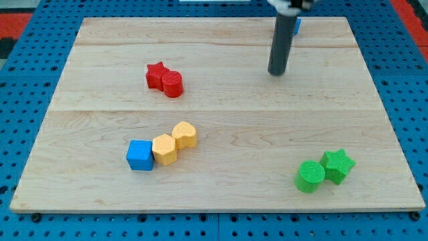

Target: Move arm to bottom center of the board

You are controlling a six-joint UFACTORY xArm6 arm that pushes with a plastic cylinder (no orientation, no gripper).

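Observation:
My tip (277, 73) rests on the wooden board (214, 194) in its upper right part, well right of the red blocks. A red star (156, 74) touches a red cylinder (172, 84) at the upper left of centre. A blue cube (140, 155), a yellow hexagon (164, 148) and a yellow heart-like block (185, 134) form a touching row at the lower left. A green cylinder (309, 177) and a green star (337, 165) touch at the lower right. A blue block (297, 26) peeks out behind the rod at the top edge.
The board lies on a blue pegboard surface (27, 80) that surrounds it. A red patch (17, 17) shows at the view's top left and another at the top right (411, 13).

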